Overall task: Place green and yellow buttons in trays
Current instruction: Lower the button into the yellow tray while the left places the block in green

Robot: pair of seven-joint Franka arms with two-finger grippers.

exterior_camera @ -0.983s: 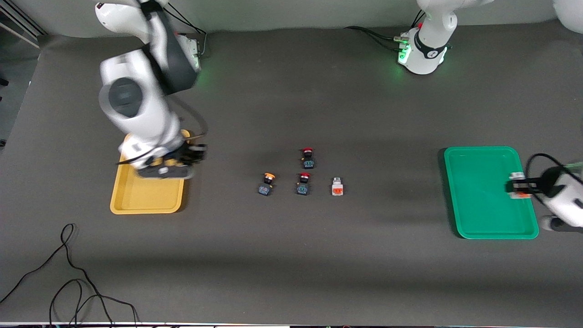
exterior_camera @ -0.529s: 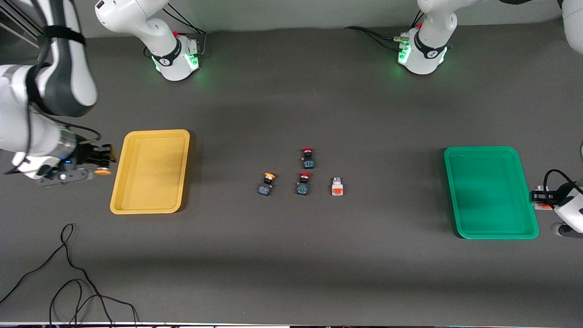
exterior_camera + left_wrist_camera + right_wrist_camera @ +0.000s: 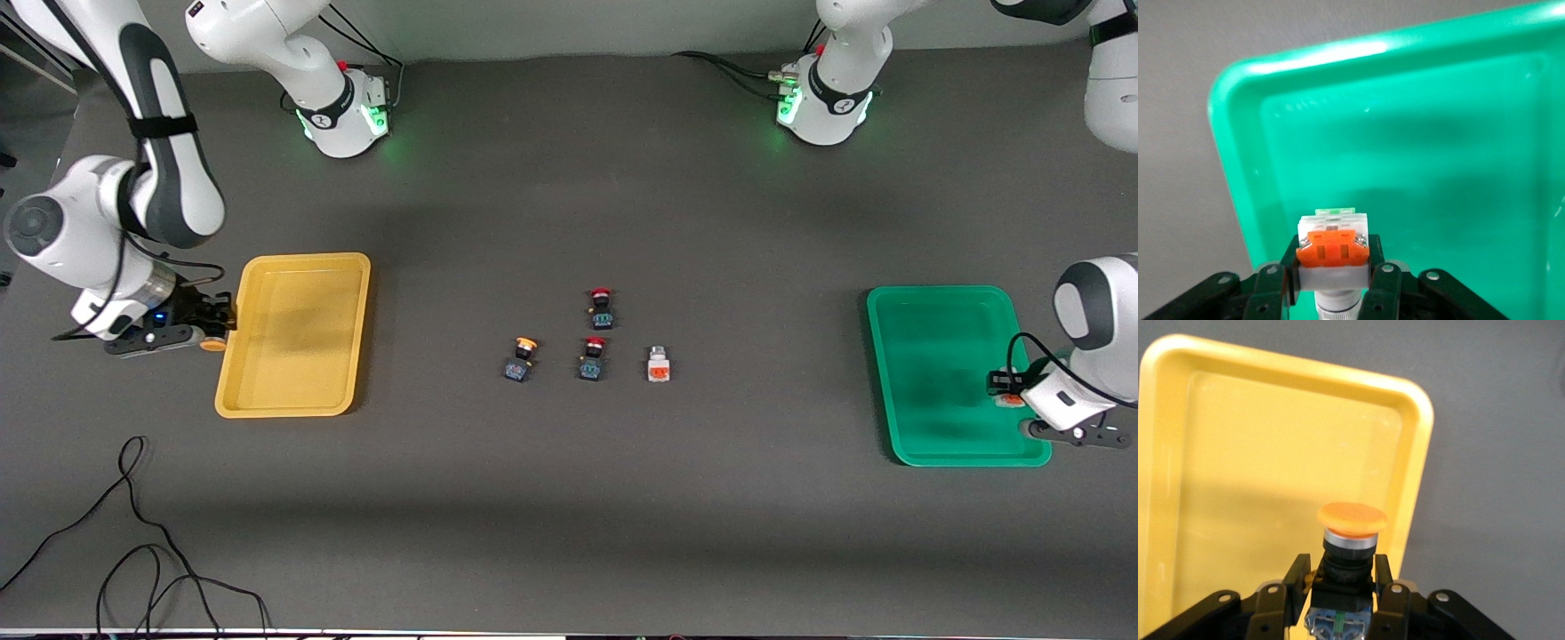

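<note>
My right gripper (image 3: pixel 210 331) is shut on a dark button with an orange-yellow cap (image 3: pixel 212 343), held at the yellow tray's (image 3: pixel 293 356) rim toward the right arm's end of the table. The right wrist view shows the button's dark body between the fingers (image 3: pixel 1382 587), with the tray (image 3: pixel 1258 467) below. My left gripper (image 3: pixel 1003 389) is shut on a white-grey button with an orange block (image 3: pixel 1010 401) over the green tray's (image 3: pixel 933 356) edge. The left wrist view shows this button (image 3: pixel 1335 248) above the tray (image 3: pixel 1418 133). A second yellow-capped button (image 3: pixel 522 358) and a second white-grey button (image 3: pixel 658 364) sit mid-table.
Two dark buttons with red caps (image 3: pixel 602 308) (image 3: pixel 593 357) stand between and beside the mid-table buttons. Black cables (image 3: pixel 133 533) lie near the front edge at the right arm's end. The two arm bases (image 3: pixel 342 116) (image 3: pixel 827 102) stand along the back edge.
The right arm swung from over the yellow tray out past its end, then came back to the rim. The left gripper left the green tray, then returned over its edge. Both kept their buttons.
</note>
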